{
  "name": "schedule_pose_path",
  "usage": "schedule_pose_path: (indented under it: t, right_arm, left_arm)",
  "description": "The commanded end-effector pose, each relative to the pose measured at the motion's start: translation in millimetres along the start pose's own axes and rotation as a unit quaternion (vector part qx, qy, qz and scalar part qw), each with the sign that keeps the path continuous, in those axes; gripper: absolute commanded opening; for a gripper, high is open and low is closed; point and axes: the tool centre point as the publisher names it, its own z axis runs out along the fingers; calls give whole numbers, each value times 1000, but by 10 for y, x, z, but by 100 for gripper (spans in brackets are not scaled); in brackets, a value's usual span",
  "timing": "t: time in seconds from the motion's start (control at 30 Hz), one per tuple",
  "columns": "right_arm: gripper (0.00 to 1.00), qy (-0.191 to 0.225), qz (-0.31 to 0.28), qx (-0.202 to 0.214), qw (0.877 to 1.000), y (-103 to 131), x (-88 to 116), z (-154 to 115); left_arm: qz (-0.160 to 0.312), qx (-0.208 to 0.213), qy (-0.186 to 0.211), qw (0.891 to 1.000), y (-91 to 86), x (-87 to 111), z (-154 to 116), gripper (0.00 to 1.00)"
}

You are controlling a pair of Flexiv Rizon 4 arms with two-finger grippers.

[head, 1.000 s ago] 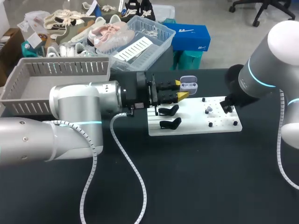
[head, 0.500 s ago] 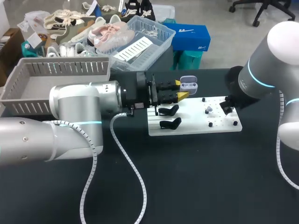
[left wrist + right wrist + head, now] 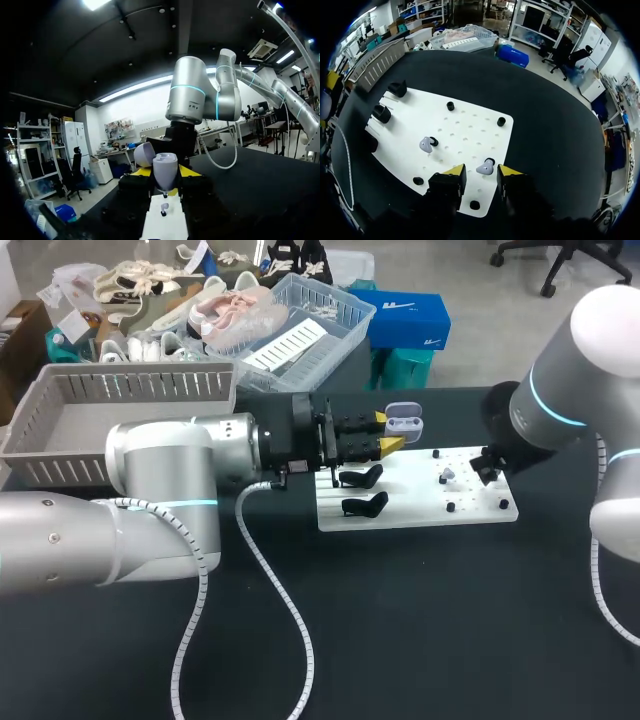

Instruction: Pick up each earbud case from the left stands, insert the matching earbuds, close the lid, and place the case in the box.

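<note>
White board nearest, black stands on its left part. Right gripper sits low over the board's right part, fingers spread, one earbud between the tips but not clamped. Second earbud lies further along the board. Left gripper at the board's far edge, pinching the earbud case, lid open. Grey box far left.

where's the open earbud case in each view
Head view: the earbud case is held in the left gripper, near the far edge of the white board.
Left wrist view: the earbud case sits between its own fingers, lid open, above the board.
Right wrist view: not clearly in it.
Shared landmark: the white board.
</note>
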Motion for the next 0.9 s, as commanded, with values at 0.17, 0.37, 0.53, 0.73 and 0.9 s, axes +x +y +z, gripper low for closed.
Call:
schedule_pose_path:
  t: [0.17, 0.37, 0.53, 0.73, 0.9]
  right_arm:
    - [34, 3, 2, -1, 1000, -8, -27, 53]
    - [30, 5, 5, 1, 1000, -21, -34, 59]
    - [25, 6, 7, 2, 1000, -39, -39, 69]
    - [15, 7, 9, 2, 1000, -56, -31, 78]
    - [8, 8, 11, 2, 1000, -60, -31, 82]
  left_arm:
    - [1, -2, -1, 1000, -8, 3, 0, 0]
    - [1, -2, -1, 1000, -8, 3, 0, 0]
    - [1, -2, -1, 1000, -8, 3, 0, 0]
    - [1, -2, -1, 1000, -8, 3, 0, 0]
    - [1, -2, -1, 1000, -8, 3, 0, 0]
